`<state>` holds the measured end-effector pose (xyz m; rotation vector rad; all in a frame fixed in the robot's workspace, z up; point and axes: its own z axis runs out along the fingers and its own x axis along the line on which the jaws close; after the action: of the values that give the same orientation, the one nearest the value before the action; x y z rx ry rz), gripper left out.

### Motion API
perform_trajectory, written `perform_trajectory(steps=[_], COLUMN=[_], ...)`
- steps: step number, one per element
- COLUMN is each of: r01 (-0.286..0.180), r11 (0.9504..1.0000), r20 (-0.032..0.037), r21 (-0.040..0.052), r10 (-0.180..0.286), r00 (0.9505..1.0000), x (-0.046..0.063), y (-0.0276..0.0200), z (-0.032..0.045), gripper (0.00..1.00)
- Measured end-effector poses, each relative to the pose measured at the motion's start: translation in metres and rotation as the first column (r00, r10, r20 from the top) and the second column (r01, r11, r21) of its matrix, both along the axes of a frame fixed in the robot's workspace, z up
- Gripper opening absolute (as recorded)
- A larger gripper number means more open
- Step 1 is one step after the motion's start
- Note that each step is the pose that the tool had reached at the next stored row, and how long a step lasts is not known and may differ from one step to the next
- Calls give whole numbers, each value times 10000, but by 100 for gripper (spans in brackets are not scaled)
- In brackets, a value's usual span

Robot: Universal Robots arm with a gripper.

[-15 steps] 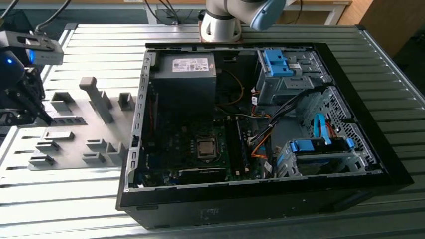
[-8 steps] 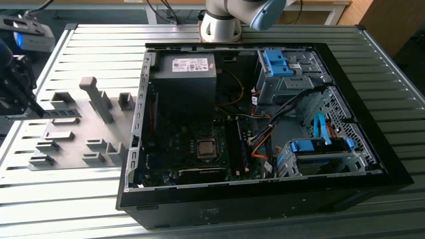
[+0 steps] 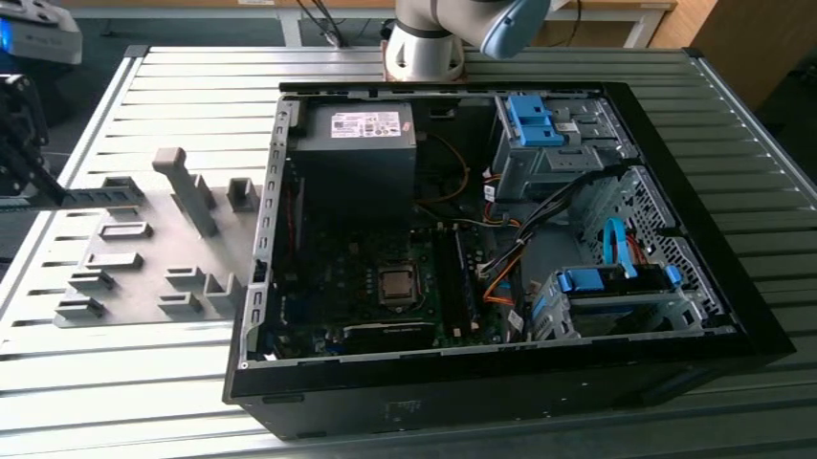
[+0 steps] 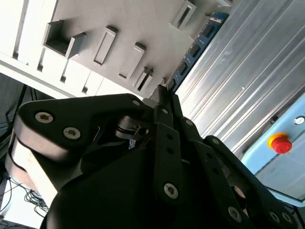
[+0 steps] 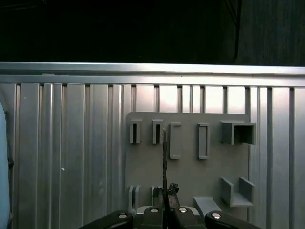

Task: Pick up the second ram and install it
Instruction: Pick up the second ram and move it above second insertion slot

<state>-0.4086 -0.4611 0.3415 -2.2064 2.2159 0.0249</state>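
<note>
Now, the tool is closed flat on the ram, its two fingers pinching the board's broad faces, with no gap between them beyond the thin board itself. The grip seems to sit near one end, so the rest of the stick projects straight out past the fingertips. I judge that this hold keeps the thin board from twisting and leaves its long edges free for seating in a slot.

The ram hangs over the grey holder, which lies on the slatted metal surface at the exterior view's left, beside the open case. It is well apart from the motherboard inside that case, so nothing of the installing is done yet. Whether its far end is wholly clear of the holder I cannot tell.

The holder carries rows of narrow upright pockets. They look made to stand parts on edge, so that fingers can come down on either side of a flat face. The case lies on its side with its cover off, which turns the board upward for reaching from above.

In the second wrist view the ram is a long, slim blue strip with a row of dark chips along one face. In the first wrist view it shows edge-on, a mere dark line running out from the fingers across the holder. No bend or tilt shows along it.
</note>
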Motion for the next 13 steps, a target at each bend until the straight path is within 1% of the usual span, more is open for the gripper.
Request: perform_trajectory(steps=[13], r01=[0], r11=[10000], r20=[0], r21=[0], r10=[0], r00=[10000], x=[0], y=[0], z=[392], gripper=[14])
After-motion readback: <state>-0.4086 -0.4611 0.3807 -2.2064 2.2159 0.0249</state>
